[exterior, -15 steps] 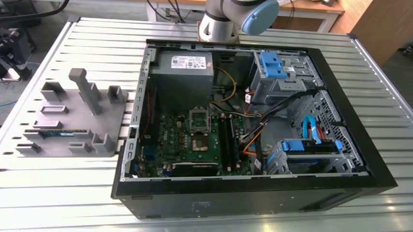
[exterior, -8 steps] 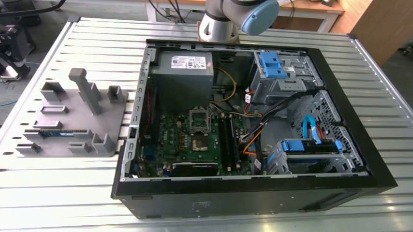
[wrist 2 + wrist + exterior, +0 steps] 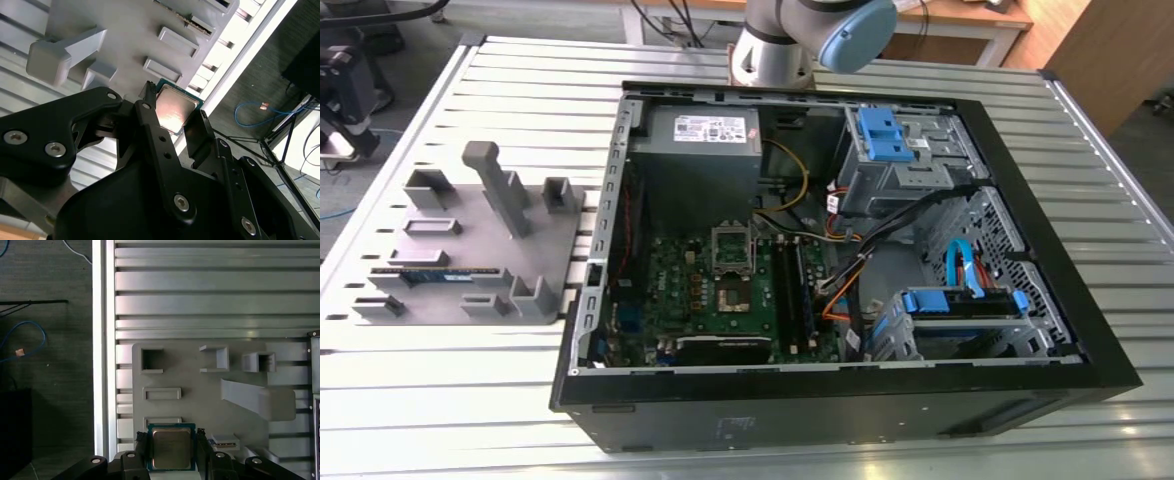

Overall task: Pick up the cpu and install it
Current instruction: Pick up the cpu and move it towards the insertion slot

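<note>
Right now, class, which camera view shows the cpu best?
The first wrist view: the cpu faces the camera squarely, its whole metal top visible between the hand's fingers. The second wrist view shows the cpu obliquely, partly hidden by a finger.

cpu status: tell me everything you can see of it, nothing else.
The cpu is a small flat square chip with a dull silver metal top and a thin green board rim around it. In both wrist views it sits between the black fingers of the gripper, one finger against each of two opposite edges, its metal top facing the cameras. It is over the grey parts tray, near the tray's edge. Its underside does not touch the tray.
</note>
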`<state>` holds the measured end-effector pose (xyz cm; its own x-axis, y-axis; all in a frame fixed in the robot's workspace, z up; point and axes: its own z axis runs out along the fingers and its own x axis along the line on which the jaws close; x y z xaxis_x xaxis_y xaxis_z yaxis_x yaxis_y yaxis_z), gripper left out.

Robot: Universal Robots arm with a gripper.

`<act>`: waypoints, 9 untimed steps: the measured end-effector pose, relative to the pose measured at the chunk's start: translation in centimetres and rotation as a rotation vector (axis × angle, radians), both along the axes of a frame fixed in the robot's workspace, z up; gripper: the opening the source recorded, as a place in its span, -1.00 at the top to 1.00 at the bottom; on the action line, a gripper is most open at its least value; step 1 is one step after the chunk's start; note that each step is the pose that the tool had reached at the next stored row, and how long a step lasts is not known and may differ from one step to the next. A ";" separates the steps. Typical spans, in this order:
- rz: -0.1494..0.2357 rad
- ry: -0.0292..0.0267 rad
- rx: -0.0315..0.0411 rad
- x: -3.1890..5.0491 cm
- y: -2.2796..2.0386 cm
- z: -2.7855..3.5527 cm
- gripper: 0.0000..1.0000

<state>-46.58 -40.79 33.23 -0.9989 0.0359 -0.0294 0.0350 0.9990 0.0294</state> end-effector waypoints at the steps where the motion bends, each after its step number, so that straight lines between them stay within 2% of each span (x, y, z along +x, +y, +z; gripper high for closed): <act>1: 0.000 0.0000 0.0000 0.00 0.00 0.06 0.06; 9: 0.000 0.0000 0.0001 0.00 0.00 0.48 0.06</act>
